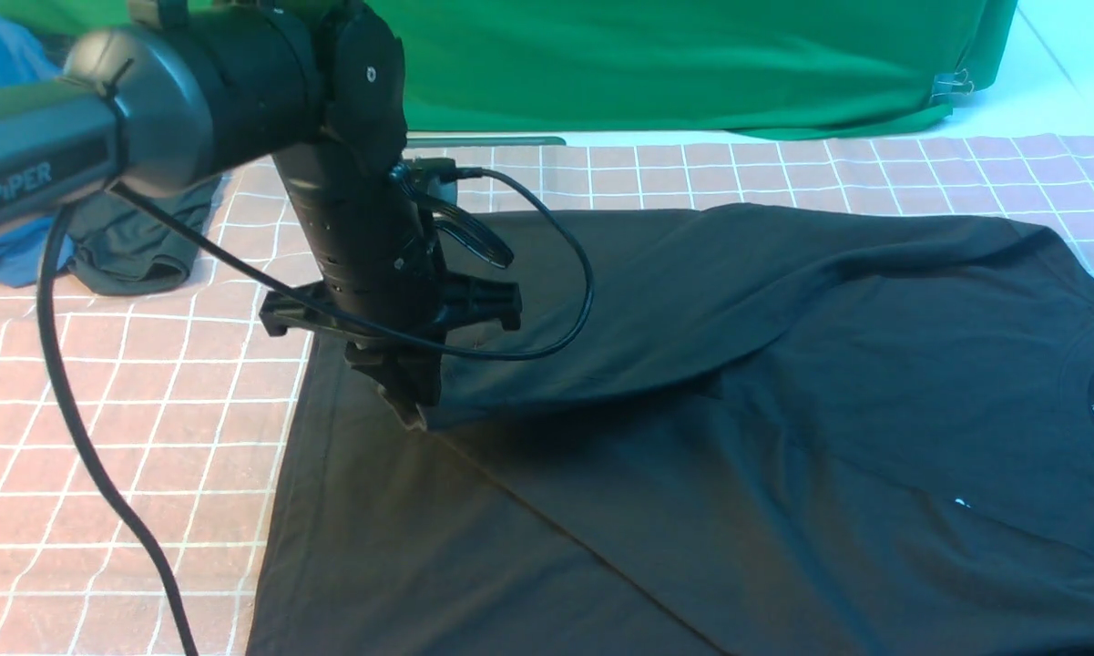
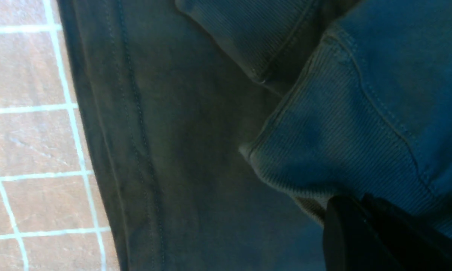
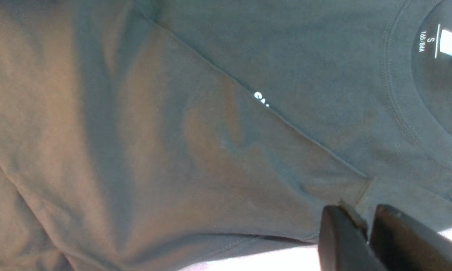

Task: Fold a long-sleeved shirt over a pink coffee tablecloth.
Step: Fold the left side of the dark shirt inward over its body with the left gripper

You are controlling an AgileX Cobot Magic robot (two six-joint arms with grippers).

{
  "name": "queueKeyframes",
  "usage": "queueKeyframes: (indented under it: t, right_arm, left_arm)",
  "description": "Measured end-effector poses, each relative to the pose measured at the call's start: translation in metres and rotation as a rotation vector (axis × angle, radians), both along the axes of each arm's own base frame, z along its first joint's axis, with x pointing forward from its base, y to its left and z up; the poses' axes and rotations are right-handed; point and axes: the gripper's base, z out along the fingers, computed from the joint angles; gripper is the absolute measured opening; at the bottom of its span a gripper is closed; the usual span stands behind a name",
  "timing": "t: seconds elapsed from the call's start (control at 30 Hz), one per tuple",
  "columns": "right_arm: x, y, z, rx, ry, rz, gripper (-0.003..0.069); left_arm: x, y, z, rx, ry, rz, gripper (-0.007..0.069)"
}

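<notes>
The long-sleeved shirt (image 1: 783, 437) is spread on the pink coffee tablecloth (image 1: 127, 392). Its ribbed cuff (image 2: 323, 143) is pinched between the closed jaws of the left gripper (image 1: 410, 405), apparently so the sleeve can be drawn across the body. The right gripper (image 3: 365, 233) is held near a shoulder seam; whether cloth is gripped cannot be told. "S 165/84A" is read on the collar label (image 3: 427, 41), "PiPER" on the left arm (image 1: 18, 187).

This looked like a robot lab's test bench. A green cloth (image 1: 692, 64) hung as a backdrop at the far side, fastened by a metal clip (image 1: 952, 87). The pink coffee tablecloth (image 1: 146, 383) covered the table, and my cabled left arm (image 1: 27, 173) read PiPER.
</notes>
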Motion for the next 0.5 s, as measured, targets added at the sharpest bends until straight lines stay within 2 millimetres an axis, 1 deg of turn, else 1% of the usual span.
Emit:
queueKeyframes:
  t: [0.17,0.27,0.4,0.5]
  right_arm:
    - [0.000,0.000,0.000,0.000,0.000,0.000,0.0181]
    - [0.000,0.000,0.000,0.000,-0.003,0.001,0.0185]
    - [0.000,0.000,0.000,0.000,-0.003,0.001,0.0195]
    - [0.001,0.000,0.001,0.000,-0.013,0.000,0.0196]
  left_arm:
    - [-0.006,0.003,0.013,0.002,-0.038,0.013,0.0029]
    - [-0.013,0.005,0.019,-0.005,-0.046,0.022,0.0029]
    - [-0.024,0.008,0.011,0.010,-0.011,0.022,0.0029]
    - [-0.030,0.011,-0.001,0.029,0.033,0.022,0.0029]
